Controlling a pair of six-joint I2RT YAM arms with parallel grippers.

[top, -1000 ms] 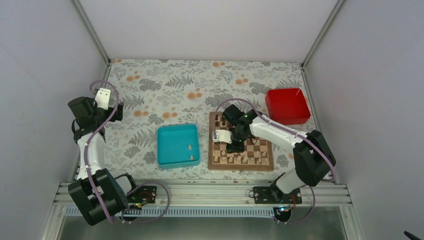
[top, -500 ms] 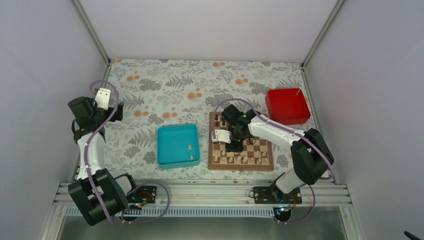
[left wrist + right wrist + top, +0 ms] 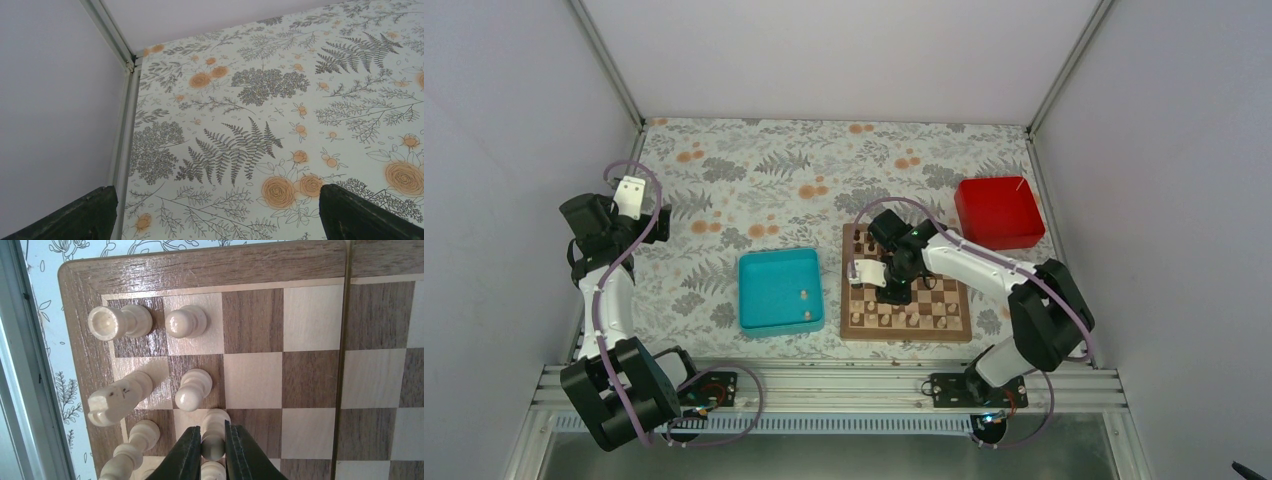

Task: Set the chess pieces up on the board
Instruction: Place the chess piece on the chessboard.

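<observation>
R claw [image 3: 213, 436] seems clenched on a pale pawn [image 3: 215, 421] on the board [image 3: 310, 330]; other pawns [image 3: 192, 390] stand just beside it. Risk: if grip's off-centre, a lift could topple them. L claw [image 3: 217, 215] gapes empty above bench [image 3: 280, 100].

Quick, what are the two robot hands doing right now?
Left gripper: open, holding nothing.
Right gripper: closed on a pale pawn.

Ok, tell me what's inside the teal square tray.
Two tiny pale beige wooden chess pieces lie by the right wall of the teal square tray; nothing covers its floor.
</observation>
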